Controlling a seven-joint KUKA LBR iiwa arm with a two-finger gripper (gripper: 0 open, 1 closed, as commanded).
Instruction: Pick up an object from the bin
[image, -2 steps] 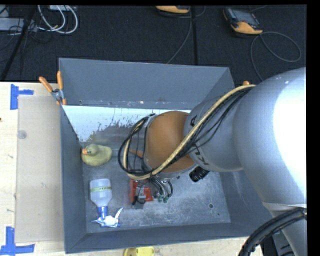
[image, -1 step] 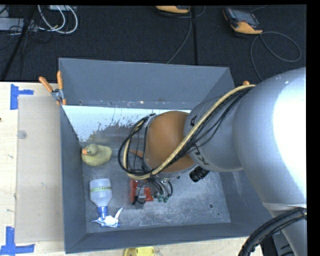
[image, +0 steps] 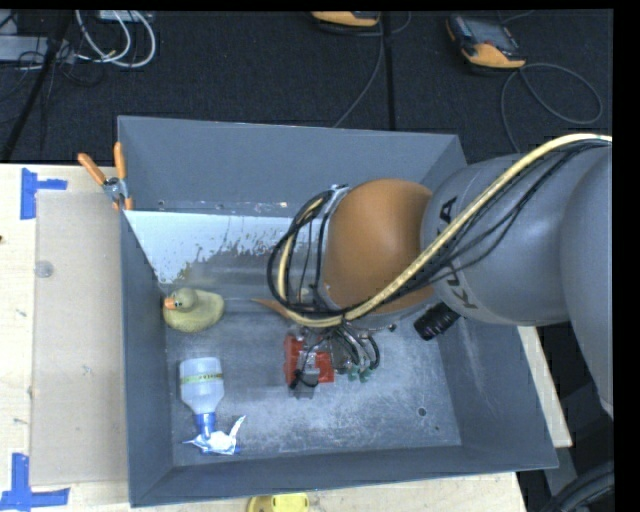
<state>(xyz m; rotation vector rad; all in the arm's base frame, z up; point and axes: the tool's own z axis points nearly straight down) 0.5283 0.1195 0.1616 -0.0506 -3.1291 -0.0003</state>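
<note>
Reaching in from the right side of the view, the grey arm (image: 520, 250) is seen above the grey metal bin (image: 300, 160). A rounded orange cover (image: 375, 245) sits at its wrist, and a bundle of black and yellow cables (image: 300, 262) is looped along the arm and around the cover's left side. Below the cover, the tool (image: 312, 372) is set low over the bin's floor, roughly at the middle of the bin and a little toward the near wall. A red and black piece (image: 300, 362) is seen at the tool's lower end; whether it belongs to the tool or is a loose thing cannot be told. Whether the tool is wide or narrow cannot be told either, because its tip is masked by the wrist and the cables, and so it cannot be said whether anything is held. Two loose things are found in the left part of the bin, both apart from the tool. A yellow rubber duck (image: 193, 310) is set upright at the foot of the sloping far wall, to the left of the tool and farther back. Nearer the front, a small clear plastic bottle (image: 202, 385) with a yellow-green band lies to the tool's left and is the closer of the two to it. At the bottle's near end, its blue and white spray head lies toward the front-left corner.
</note>
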